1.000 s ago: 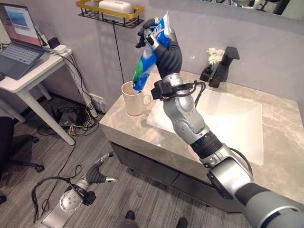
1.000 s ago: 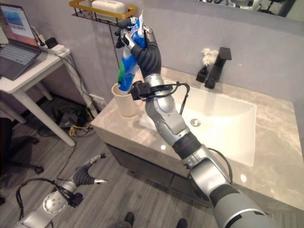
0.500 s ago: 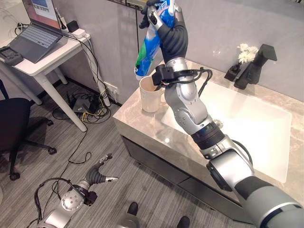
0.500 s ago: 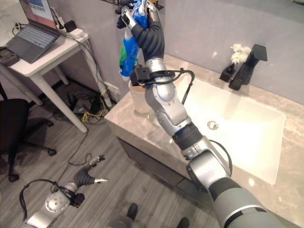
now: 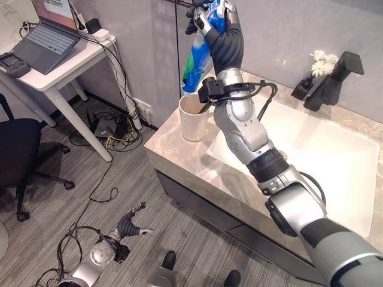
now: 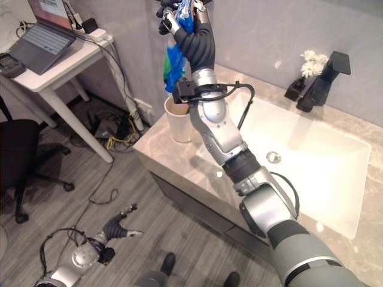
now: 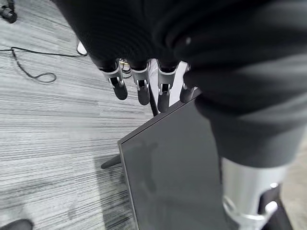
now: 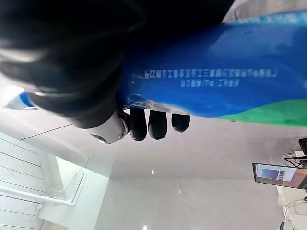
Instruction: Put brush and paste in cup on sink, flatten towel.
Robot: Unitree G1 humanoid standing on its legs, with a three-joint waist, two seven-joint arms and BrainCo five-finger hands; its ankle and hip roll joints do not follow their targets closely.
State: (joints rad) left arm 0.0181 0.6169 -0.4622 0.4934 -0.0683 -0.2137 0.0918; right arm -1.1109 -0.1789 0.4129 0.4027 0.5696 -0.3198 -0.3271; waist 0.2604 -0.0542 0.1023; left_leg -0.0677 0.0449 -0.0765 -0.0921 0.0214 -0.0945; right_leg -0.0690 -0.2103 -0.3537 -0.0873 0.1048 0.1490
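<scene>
My right hand (image 5: 222,37) is raised high by the wall, shut on a blue, white and green toothpaste tube (image 5: 197,57). The tube hangs cap end down, its lower end just above the mouth of a cream mug (image 5: 192,118) that stands on the marble counter (image 5: 179,152) at the sink's left corner. In the right wrist view the fingers (image 8: 156,123) curl round the blue tube (image 8: 230,86). My left hand (image 5: 133,225) hangs low over the grey floor, fingers (image 7: 139,88) straight and holding nothing.
A white basin (image 5: 335,161) lies right of the mug, with a black tap (image 5: 332,81) and white flowers (image 5: 323,61) behind. At the left stand a white desk (image 5: 48,72) with a laptop (image 5: 48,36), a black chair (image 5: 18,161) and floor cables (image 5: 111,128).
The camera has shifted. The tube's lower end is still near the mug's mouth. My left hand still hangs low.
</scene>
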